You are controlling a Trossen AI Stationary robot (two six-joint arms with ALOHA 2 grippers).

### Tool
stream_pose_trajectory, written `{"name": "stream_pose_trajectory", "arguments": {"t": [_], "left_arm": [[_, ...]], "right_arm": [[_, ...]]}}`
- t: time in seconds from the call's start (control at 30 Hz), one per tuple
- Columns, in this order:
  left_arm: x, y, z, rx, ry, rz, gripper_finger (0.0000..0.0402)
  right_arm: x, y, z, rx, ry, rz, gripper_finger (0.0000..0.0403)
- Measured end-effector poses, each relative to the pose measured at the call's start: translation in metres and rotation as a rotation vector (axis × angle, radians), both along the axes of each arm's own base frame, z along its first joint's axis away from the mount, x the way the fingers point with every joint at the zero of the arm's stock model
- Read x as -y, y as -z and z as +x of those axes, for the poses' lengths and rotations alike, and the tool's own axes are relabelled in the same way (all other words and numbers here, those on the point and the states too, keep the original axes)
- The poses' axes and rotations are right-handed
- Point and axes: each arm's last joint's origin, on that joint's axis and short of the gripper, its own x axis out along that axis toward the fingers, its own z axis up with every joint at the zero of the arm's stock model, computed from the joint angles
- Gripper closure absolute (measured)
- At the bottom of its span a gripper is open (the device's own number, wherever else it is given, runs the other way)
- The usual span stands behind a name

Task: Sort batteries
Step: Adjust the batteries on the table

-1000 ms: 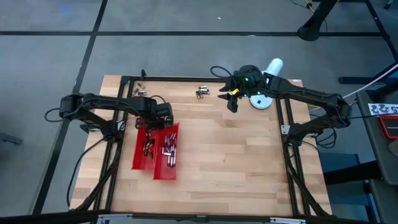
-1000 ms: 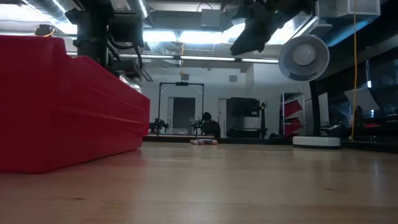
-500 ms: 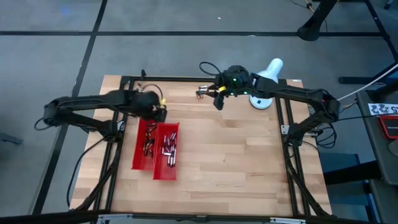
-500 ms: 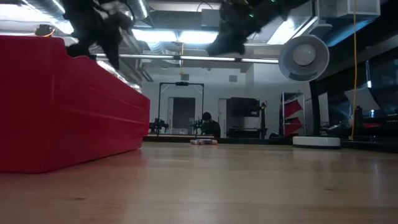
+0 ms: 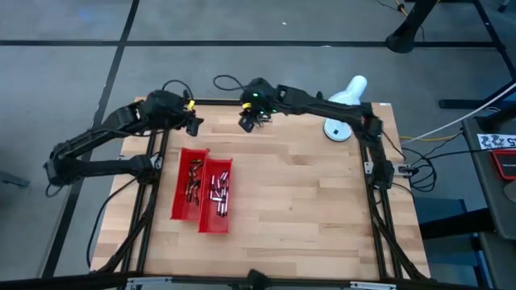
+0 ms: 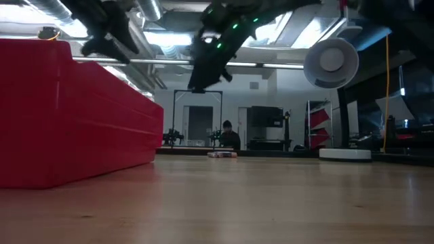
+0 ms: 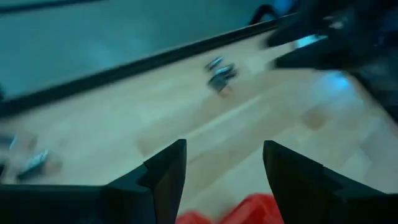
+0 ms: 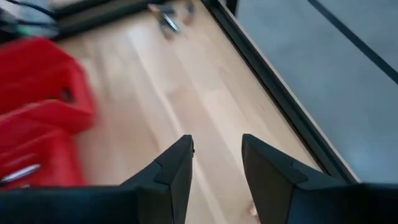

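Note:
Two red trays (image 5: 203, 197) stand side by side at the table's left, with several batteries (image 5: 218, 193) lying in them. Loose batteries lie on the wood near the far edge: one small cluster (image 7: 219, 71) and another (image 7: 34, 162) nearer my left gripper, and a cluster (image 8: 168, 18) shows ahead of my right gripper. My left gripper (image 5: 193, 125) hangs open above the far left part of the table, beyond the trays. My right gripper (image 5: 247, 122) hangs open over the far edge near the middle, pointing toward the table's left. Nothing is between either pair of fingers (image 7: 165, 177) (image 8: 177, 168).
A white lamp (image 5: 343, 109) with a round base stands at the far right. A black frame rail (image 5: 210, 102) runs along the far edge, and others run down both sides. Bare wood lies to the right of the trays (image 5: 306, 193).
My left gripper has risen from over the red trays and swung toward the table's far left corner, turning as it went. My right gripper has travelled along the far edge toward the table's left, from beside the lamp to near the middle.

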Motion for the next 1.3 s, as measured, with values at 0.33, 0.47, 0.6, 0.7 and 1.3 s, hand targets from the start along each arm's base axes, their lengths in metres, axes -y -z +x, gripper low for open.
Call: {"name": "stream_pose_trajectory", "arguments": {"t": [0.33, 0.47, 0.6, 0.7, 1.3], "left_arm": [[-0.030, 0.004, -0.004, 0.020, 0.138, -0.020, 0.0199], [-0.038, 0.006, -0.005, 0.018, 0.117, -0.023, 0.0199], [-0.044, 0.009, -0.005, 0.007, 0.093, -0.039, 0.0199], [-0.048, 0.012, -0.004, 0.017, 0.103, -0.065, 0.0199], [-0.062, 0.014, 0.008, 0.104, 0.111, -0.095, 0.0199]], "right_arm": [[0.047, 0.066, 0.014, -0.239, 0.276, 0.173, 0.0263], [0.060, 0.087, 0.009, -0.300, 0.339, 0.214, 0.0263], [0.064, 0.104, 0.007, -0.356, 0.363, 0.243, 0.0263], [0.064, 0.114, 0.007, -0.395, 0.369, 0.246, 0.0263], [0.065, 0.128, 0.005, -0.445, 0.359, 0.302, 0.0263]]}}
